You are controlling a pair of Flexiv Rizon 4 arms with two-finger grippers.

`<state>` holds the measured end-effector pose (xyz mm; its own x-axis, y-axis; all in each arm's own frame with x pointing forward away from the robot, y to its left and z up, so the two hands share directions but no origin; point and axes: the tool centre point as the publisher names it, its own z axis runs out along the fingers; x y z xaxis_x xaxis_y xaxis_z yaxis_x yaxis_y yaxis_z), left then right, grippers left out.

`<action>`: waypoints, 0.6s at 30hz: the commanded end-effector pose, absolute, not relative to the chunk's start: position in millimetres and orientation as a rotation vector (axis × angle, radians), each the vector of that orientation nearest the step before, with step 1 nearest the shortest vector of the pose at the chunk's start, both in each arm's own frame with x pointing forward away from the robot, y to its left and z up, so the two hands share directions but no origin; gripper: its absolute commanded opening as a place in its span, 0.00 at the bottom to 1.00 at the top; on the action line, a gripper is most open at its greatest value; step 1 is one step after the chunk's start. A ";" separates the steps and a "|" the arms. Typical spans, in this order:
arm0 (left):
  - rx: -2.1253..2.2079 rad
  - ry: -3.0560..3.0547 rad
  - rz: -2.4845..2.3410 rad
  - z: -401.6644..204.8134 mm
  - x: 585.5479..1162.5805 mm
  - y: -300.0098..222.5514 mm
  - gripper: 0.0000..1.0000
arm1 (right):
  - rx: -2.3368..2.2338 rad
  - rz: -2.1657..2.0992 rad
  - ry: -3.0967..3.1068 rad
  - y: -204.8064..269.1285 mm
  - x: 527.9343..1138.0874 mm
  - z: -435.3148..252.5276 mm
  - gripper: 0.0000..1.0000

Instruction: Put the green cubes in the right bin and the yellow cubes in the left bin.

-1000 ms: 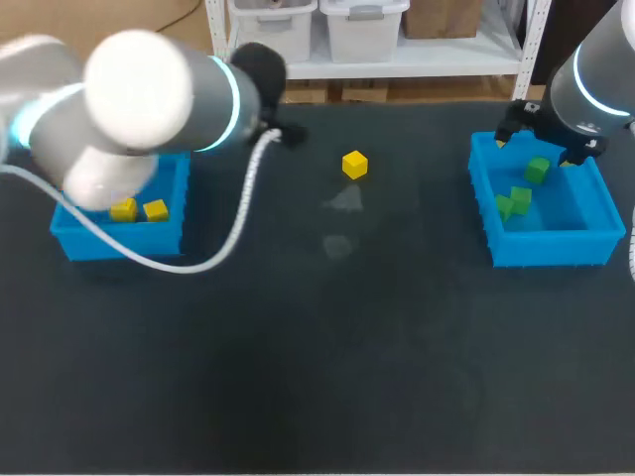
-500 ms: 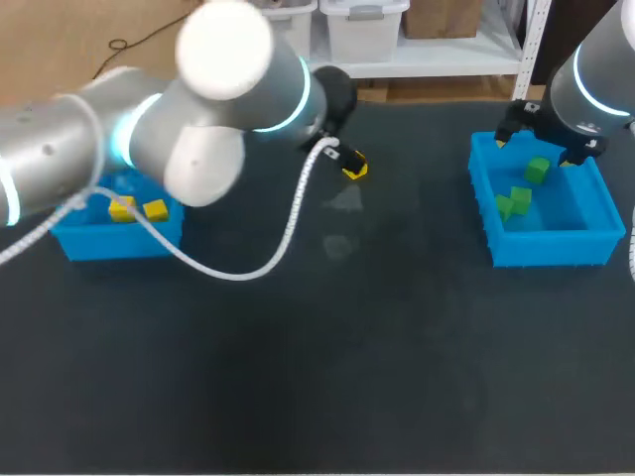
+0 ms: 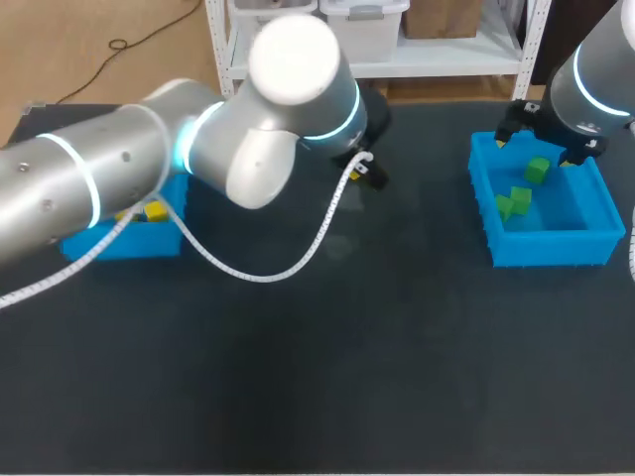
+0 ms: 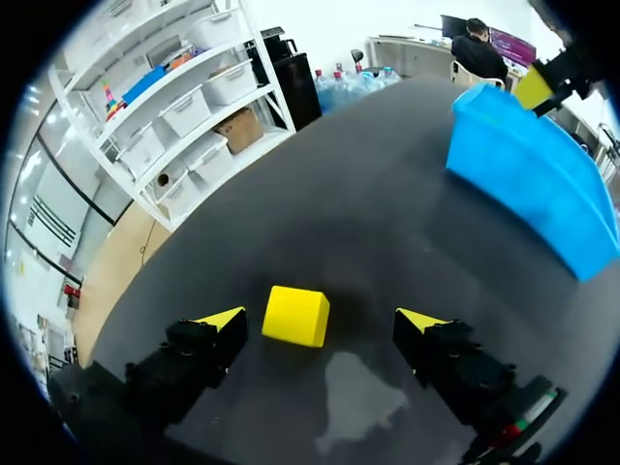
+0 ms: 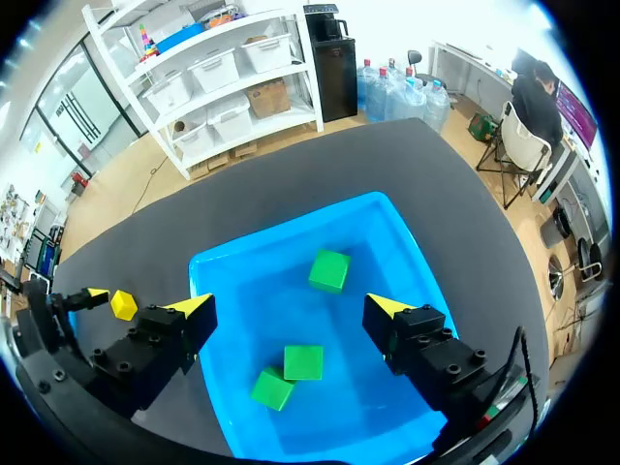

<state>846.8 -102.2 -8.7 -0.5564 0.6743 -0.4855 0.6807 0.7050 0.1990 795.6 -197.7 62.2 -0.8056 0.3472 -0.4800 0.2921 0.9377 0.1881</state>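
A lone yellow cube (image 4: 295,315) lies on the dark table between the spread fingers of my left gripper (image 4: 320,322), with a gap on each side; the gripper is open. In the head view my left arm hides this cube, and its gripper (image 3: 363,175) is near the table's far middle. The left bin (image 3: 119,241) holds a yellow cube (image 3: 155,211), the rest covered by the arm. Three green cubes (image 5: 329,270) (image 5: 303,362) (image 5: 271,387) lie in the right bin (image 5: 215,263). Above that bin my right gripper (image 5: 291,306) hangs open and empty.
The right bin (image 3: 548,246) stands at the table's right side, the left bin at its left. A faint pale smear (image 4: 358,397) marks the mat just under the left gripper. The near half of the table is bare mat (image 3: 327,377).
My left arm has swung from over the left bin to the right and now stands around the lone yellow cube, hiding it in the head view. The right arm has kept still.
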 end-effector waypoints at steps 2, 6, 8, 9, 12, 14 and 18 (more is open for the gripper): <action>1.037 2.374 -0.014 -18.9 858.0 -108.7 0.29 | 0.457 0.140 2.562 -197.7 794.6 61.8 1.00; 1.044 2.365 0.004 -20.5 857.9 -108.7 0.00 | 0.457 0.140 2.562 -197.7 794.6 61.8 1.00; 1.044 2.363 0.008 -21.0 857.8 -108.0 0.00 | 0.457 0.140 2.562 -197.7 794.6 61.8 1.00; 1.044 2.362 0.010 -21.3 857.5 -107.3 0.00 | 0.457 0.140 2.562 -197.7 794.6 61.8 1.00; 1.044 2.357 0.021 -20.6 856.3 -104.5 0.00 | 0.457 0.140 2.562 -197.7 794.6 61.8 1.00; 1.041 2.346 0.046 -17.1 855.8 -101.8 0.00 | 0.457 0.140 2.562 -197.7 794.6 61.8 1.00; 1.003 2.302 0.063 0.1 856.3 -94.3 0.00 | 0.457 0.140 2.562 -197.7 794.6 61.8 1.00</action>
<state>867.2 -102.4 -8.8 -0.5244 0.6841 -0.5069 0.6593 0.7030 0.2666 795.6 -197.7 62.2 -0.8056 0.3472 -0.4800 0.2921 0.9377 0.1881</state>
